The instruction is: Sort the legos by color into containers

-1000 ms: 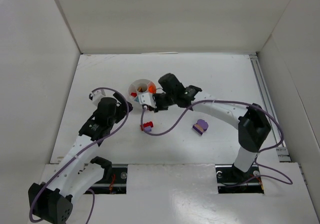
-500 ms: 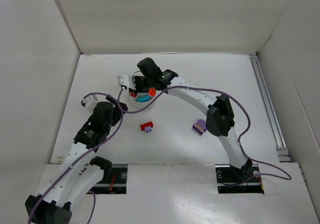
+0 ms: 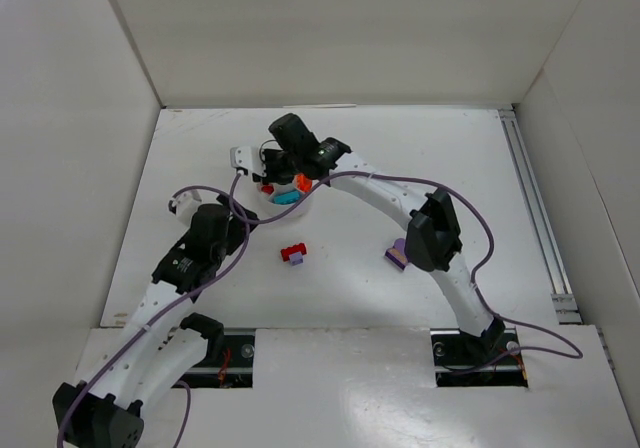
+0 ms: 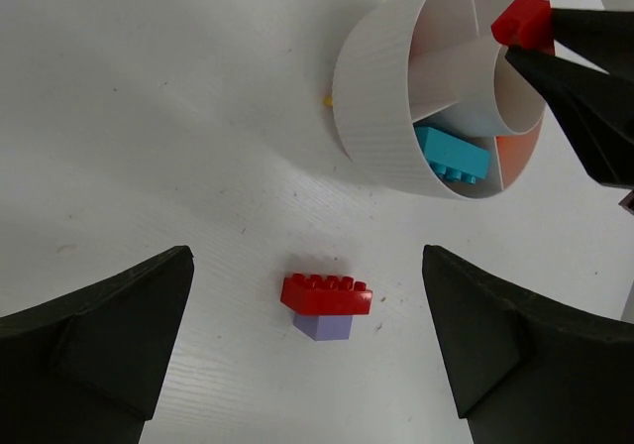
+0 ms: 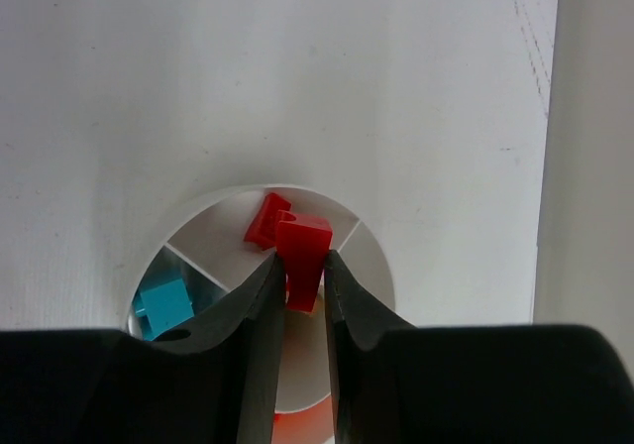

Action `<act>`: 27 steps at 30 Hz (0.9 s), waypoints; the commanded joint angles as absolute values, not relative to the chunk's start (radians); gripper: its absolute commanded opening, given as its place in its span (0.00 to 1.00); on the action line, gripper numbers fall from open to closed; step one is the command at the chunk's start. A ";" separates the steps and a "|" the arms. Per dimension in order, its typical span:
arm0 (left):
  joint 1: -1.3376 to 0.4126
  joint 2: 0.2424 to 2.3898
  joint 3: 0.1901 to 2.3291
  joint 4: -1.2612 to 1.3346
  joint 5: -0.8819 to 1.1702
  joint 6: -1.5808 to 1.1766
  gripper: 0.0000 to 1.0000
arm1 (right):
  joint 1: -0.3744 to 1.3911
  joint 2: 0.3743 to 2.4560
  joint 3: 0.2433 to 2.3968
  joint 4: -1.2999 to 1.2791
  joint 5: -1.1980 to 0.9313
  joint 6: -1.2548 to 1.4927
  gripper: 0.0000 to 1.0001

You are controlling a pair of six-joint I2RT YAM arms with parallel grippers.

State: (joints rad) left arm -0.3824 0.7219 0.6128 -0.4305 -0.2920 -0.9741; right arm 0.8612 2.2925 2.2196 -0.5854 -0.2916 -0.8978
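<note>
The white divided dish (image 3: 300,204) (image 4: 381,117) (image 5: 371,256) stands mid-table, half hidden under my right arm. My right gripper (image 3: 268,184) (image 5: 300,276) is shut on a small red lego (image 5: 303,249) (image 4: 522,22), held just above the dish's rim. Under it, another red lego (image 5: 264,220) lies in a wedge. A teal lego (image 3: 287,197) (image 4: 451,153) (image 5: 162,305) fills the neighbouring wedge, and orange (image 3: 302,181) shows in a third. A red lego stacked on a purple one (image 3: 294,254) (image 4: 327,294) lies on the table. My left gripper (image 3: 232,230) (image 4: 305,266) hangs open to the left of that stack.
A purple-and-tan lego stack (image 3: 400,254) sits right of centre, partly behind my right arm's elbow. A tiny yellowish speck (image 4: 328,99) lies beside the dish. White walls close in three sides, and a metal rail (image 3: 527,198) runs along the right. Purple cables trail from both arms.
My right arm has swung left and farther back, carrying the red lego from the dish's near side to above its left rim. My left gripper has barely moved.
</note>
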 commanded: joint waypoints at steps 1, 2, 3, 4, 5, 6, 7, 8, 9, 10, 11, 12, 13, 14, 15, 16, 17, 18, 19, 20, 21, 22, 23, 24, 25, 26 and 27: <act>-0.385 0.721 0.591 -0.384 -0.267 -0.948 1.00 | 0.873 2.328 2.279 -0.563 -0.279 -0.887 0.27; -0.385 0.721 0.591 -0.383 -0.258 -0.939 1.00 | 0.882 2.329 2.292 -0.563 -0.279 -0.887 0.28; -0.385 0.721 0.591 -0.373 -0.249 -0.939 1.00 | 0.882 2.338 2.301 -0.563 -0.279 -0.878 0.30; -0.385 0.721 0.591 -0.373 -0.249 -0.939 1.00 | 0.882 2.338 2.301 -0.563 -0.279 -0.877 0.35; -0.385 0.721 0.591 -0.373 -0.249 -0.939 1.00 | 0.882 2.338 2.301 -0.563 -0.269 -0.877 0.38; -0.385 0.721 0.591 -0.373 -0.249 -0.928 1.00 | 0.882 2.338 2.301 -0.563 -0.268 -0.877 0.42; -0.385 0.721 0.591 -0.373 -0.238 -0.928 1.00 | 0.882 2.338 2.301 -0.563 -0.268 -0.877 0.47; -0.385 0.721 0.580 -0.364 -0.229 -0.916 1.00 | 0.882 2.329 2.301 -0.563 -0.268 -0.877 0.49; -0.385 0.721 0.580 -0.353 -0.210 -0.916 1.00 | 0.882 2.329 2.301 -0.563 -0.268 -0.877 0.49; -0.385 0.721 0.571 -0.353 -0.196 -0.904 1.00 | 0.882 2.318 2.301 -0.563 -0.268 -0.877 0.49; -0.385 0.712 0.562 -0.339 -0.171 -0.904 1.00 | 0.882 2.304 2.290 -0.563 -0.268 -0.877 0.52; -0.385 0.712 0.561 -0.325 -0.155 -0.904 1.00 | 0.891 2.293 2.290 -0.552 -0.259 -0.877 0.55; -0.385 0.712 0.552 -0.316 -0.140 -0.904 1.00 | 0.891 2.281 2.274 -0.552 -0.259 -0.877 0.55; -0.385 0.712 0.552 -0.316 -0.129 -0.894 1.00 | 0.891 2.249 2.246 -0.537 -0.259 -0.877 0.55; -0.385 0.712 0.543 -0.302 -0.102 -0.894 1.00 | 0.891 2.228 2.226 -0.526 -0.233 -0.877 0.57; -0.385 0.712 0.529 -0.302 -0.085 -0.875 1.00 | 0.891 2.202 2.202 -0.493 -0.213 -0.868 0.58; -0.385 0.712 0.529 -0.293 -0.074 -0.874 1.00 | 0.891 2.139 2.130 -0.467 -0.190 -0.859 0.58; -0.385 0.712 0.517 -0.293 -0.051 -0.874 0.99 | 0.891 2.102 2.087 -0.441 -0.169 -0.847 0.58; -0.385 0.712 0.497 -0.273 -0.028 -0.849 0.97 | 0.891 2.062 2.041 -0.413 -0.129 -0.847 0.60; -0.385 0.712 0.485 -0.259 -0.006 -0.848 0.97 | 0.891 2.022 1.995 -0.358 -0.114 -0.836 0.61; -0.385 0.712 0.470 -0.244 0.012 -0.836 0.96 | 0.878 1.937 1.897 -0.330 -0.114 -0.824 0.63; -0.385 0.712 0.439 -0.214 0.041 -0.836 0.94 | 0.861 1.896 1.849 -0.286 -0.114 -0.824 0.63; -0.385 0.712 0.427 -0.200 0.051 -0.845 0.94 | 0.851 1.857 1.803 -0.269 -0.114 -0.812 0.65; -0.385 0.712 0.414 -0.181 0.061 -0.845 0.94 | 0.842 1.785 1.722 -0.256 -0.129 -0.798 0.65; -0.385 0.725 0.401 -0.138 0.061 -0.854 0.93 | 0.833 1.752 1.683 -0.246 -0.129 -0.798 0.66; -0.385 0.739 0.376 -0.111 0.074 -0.854 0.91 | 0.833 1.723 1.649 -0.245 -0.144 -0.786 0.66; -0.385 0.739 0.365 -0.080 0.074 -0.854 0.91 | 0.821 1.697 1.617 -0.236 -0.153 -0.785 0.68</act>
